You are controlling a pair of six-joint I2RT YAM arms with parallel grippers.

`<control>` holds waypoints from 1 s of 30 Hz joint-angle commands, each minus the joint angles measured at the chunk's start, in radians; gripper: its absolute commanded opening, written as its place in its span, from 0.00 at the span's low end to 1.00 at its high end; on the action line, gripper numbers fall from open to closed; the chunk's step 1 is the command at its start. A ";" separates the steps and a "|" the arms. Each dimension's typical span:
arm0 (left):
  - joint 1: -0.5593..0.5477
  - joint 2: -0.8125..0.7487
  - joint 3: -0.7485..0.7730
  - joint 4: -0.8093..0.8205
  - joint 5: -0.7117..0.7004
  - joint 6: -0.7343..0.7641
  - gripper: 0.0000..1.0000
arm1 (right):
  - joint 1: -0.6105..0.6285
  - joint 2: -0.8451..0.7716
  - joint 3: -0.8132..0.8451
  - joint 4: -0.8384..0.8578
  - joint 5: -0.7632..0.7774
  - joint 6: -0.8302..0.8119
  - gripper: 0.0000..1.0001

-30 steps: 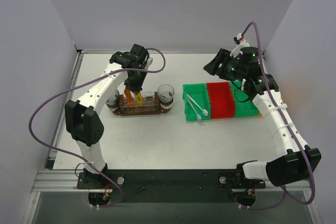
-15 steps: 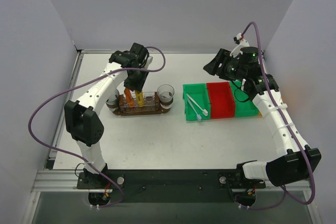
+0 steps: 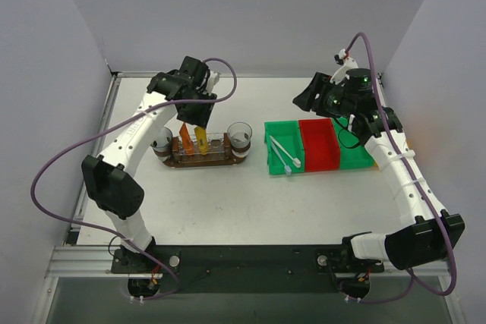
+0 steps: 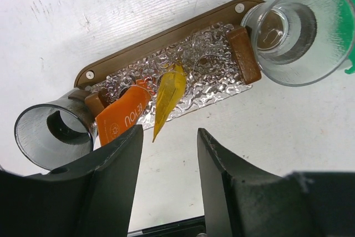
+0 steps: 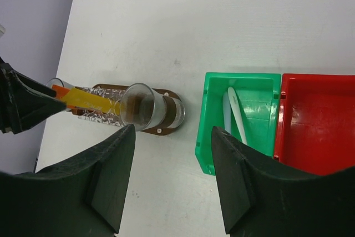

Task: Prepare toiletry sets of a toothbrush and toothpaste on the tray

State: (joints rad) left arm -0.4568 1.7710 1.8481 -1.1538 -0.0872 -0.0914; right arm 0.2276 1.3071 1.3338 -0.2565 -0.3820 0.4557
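Observation:
The brown oval tray (image 3: 205, 163) lies left of centre, with a clear cup (image 3: 162, 140) at one end and another (image 3: 240, 135) at the other. Two toothpaste tubes lean up from its patterned clear middle: an orange one (image 4: 125, 116) and a yellower one (image 4: 168, 92). My left gripper (image 4: 169, 156) hangs above and just behind them, open and empty. Two white toothbrushes (image 3: 282, 154) lie in the green bin (image 3: 270, 158). My right gripper (image 5: 173, 132) is open and empty, high over the back of the table, looking down between the tray (image 5: 167, 127) and the toothbrushes (image 5: 237, 116).
A red bin (image 3: 319, 144) sits right of the toothbrush bin, and another green bin (image 3: 357, 155) beyond it. Grey walls close in the table at the back and on both sides. My left arm arches over the tray's left end.
My left gripper opened, letting go of the yellower tube, and rose a little, almost straight up. The tube stays leaning in the tray. The right arm has not moved.

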 commanded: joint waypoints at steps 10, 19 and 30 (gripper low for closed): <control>0.006 -0.215 0.000 0.186 0.075 -0.031 0.57 | 0.122 0.066 0.116 -0.237 0.034 -0.231 0.47; 0.066 -0.315 -0.101 0.319 0.234 -0.120 0.60 | 0.217 0.196 0.004 -0.331 0.104 -0.292 0.39; 0.101 -0.395 -0.216 0.345 0.290 -0.128 0.60 | 0.196 0.366 -0.015 -0.329 0.187 -0.414 0.35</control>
State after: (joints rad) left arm -0.3653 1.4338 1.6398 -0.8680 0.1612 -0.2070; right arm 0.4385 1.6299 1.3132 -0.5652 -0.2501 0.1024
